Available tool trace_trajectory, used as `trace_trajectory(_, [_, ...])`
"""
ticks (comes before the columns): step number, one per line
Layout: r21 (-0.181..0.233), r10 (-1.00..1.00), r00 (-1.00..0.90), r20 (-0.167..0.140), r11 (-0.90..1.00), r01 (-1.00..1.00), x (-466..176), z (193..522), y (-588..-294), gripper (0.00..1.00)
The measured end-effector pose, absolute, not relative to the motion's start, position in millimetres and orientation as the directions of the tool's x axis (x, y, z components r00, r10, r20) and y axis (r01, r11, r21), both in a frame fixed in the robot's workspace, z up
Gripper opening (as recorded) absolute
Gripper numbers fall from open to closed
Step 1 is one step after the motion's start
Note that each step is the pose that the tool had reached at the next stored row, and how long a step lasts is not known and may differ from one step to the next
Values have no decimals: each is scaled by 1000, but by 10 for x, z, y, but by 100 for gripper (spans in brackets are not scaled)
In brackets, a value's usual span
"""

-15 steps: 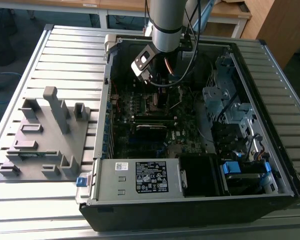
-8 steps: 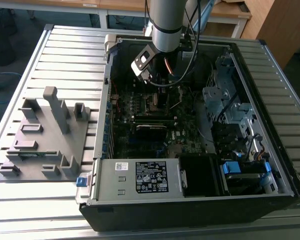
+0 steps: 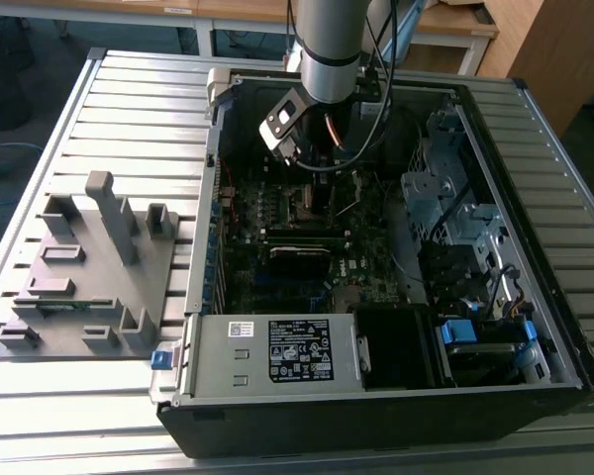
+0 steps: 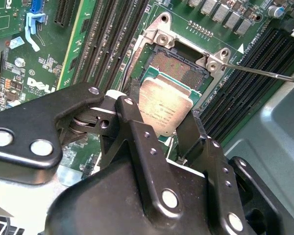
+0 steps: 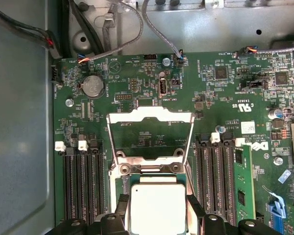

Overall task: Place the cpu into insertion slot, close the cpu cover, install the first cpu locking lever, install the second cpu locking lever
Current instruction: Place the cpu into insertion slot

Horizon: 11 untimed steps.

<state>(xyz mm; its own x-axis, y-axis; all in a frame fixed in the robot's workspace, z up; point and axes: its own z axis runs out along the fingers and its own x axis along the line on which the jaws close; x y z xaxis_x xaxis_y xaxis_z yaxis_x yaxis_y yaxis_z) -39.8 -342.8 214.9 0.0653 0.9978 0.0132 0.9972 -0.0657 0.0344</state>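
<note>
I see the open case [image 3: 376,421] lying on the slatted worktop [image 3: 129,109], with my arm [image 3: 327,40] reaching down into it above the board [image 5: 220,98]. The gripper [image 4: 164,117] is clamped on two opposite edges of the cpu [image 4: 164,107], which partly overlaps the slot [image 4: 174,66]; I cannot tell if they touch. The cover [image 5: 152,115] is swung open just beyond the slot.

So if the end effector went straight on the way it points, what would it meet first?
Probably the insertion slot, just beyond the cpu that the end effector holds; the gap is unclear.
</note>
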Motion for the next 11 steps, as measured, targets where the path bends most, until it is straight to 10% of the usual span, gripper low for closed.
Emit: trace_trajectory(11, [34,997,80,13,-80,996,-398,2149,-3427,54])
